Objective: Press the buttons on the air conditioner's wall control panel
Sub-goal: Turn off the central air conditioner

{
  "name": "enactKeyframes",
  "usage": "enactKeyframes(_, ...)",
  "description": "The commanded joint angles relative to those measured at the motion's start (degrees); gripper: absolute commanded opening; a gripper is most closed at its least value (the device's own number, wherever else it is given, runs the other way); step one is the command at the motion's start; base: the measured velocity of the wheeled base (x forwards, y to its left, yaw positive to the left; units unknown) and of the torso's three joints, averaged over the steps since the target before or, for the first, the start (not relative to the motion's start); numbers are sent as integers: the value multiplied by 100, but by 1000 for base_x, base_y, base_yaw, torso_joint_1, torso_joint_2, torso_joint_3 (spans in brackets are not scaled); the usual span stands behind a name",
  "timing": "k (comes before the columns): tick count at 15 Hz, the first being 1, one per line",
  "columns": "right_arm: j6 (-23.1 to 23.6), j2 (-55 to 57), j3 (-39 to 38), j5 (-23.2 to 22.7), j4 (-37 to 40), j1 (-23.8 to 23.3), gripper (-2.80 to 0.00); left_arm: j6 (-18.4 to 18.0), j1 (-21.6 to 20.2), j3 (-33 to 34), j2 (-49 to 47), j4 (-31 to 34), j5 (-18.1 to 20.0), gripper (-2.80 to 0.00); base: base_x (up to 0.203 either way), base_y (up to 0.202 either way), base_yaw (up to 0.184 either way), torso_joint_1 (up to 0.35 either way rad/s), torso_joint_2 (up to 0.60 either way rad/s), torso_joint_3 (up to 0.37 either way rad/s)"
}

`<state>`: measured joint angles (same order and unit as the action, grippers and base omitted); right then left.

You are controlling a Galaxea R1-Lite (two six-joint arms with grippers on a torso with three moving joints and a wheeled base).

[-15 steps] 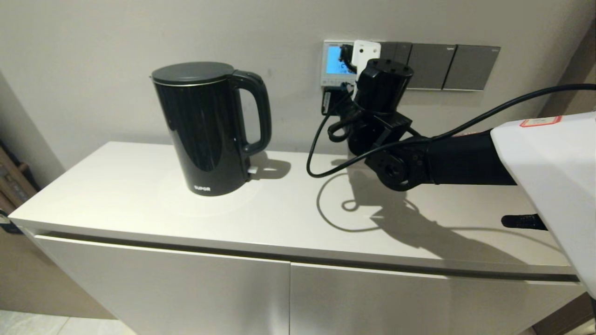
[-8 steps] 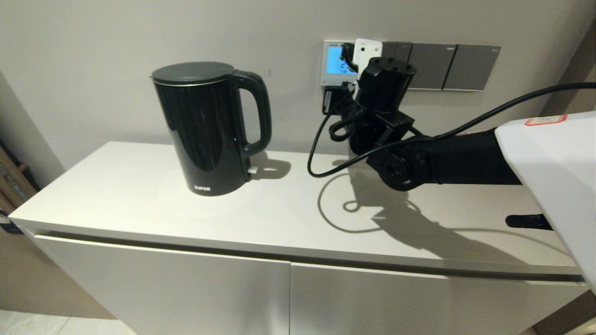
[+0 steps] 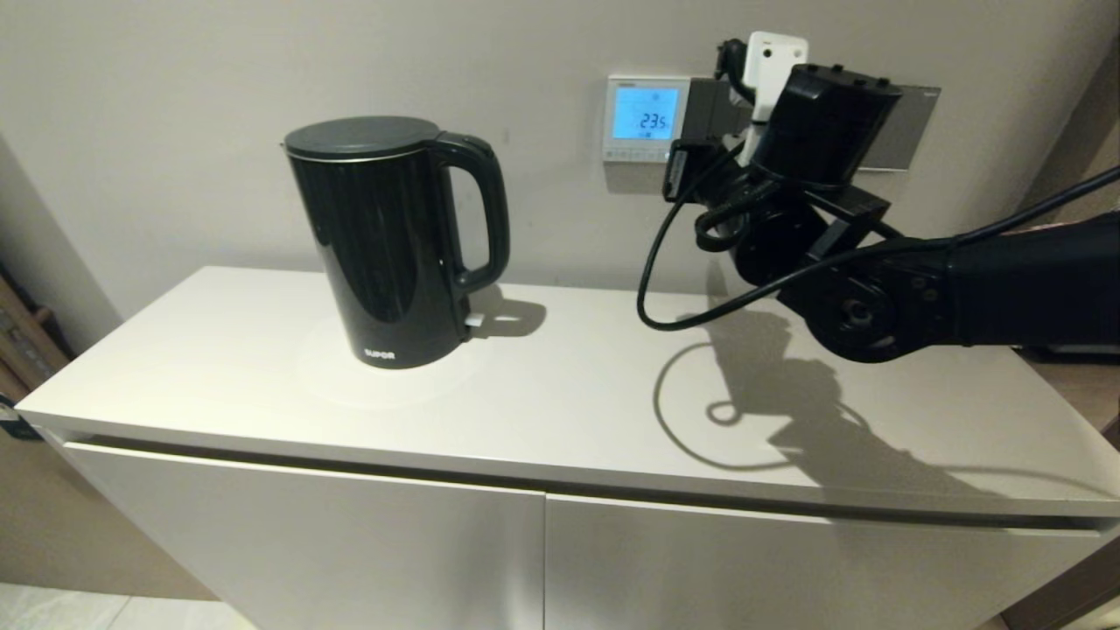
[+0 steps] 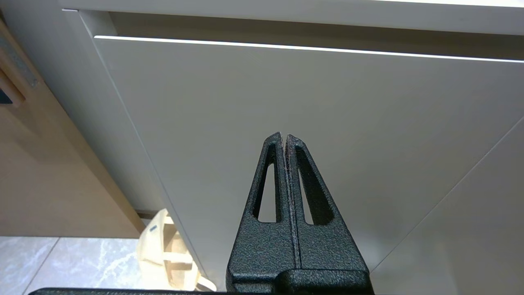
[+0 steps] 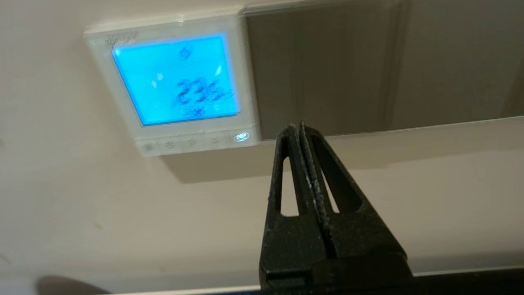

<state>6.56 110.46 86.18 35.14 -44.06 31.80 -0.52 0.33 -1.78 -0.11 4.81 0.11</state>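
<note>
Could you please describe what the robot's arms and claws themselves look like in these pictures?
The right arm is black, with round joints, a looping black cable and a white module on its wrist. The right claw and left claw are textured black tapered fingers with triangular cut-outs.

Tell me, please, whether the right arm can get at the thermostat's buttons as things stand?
Probably yes: the right gripper, fingers shut, hangs just beside the buttons, with only bare wall between them.
</note>
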Motion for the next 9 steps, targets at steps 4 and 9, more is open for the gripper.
enactKeyframes(4, -13, -1760, -1423, 207, 15, -453, -280, 0, 2, 2, 2, 3, -2, -280, 0, 0, 0, 0, 0, 0)
enactKeyframes(9, -19, -3774, -3052, 254, 372, -1603, -280, 0, 2, 2, 2, 3, -2, -280, 0, 0, 0, 0, 0, 0)
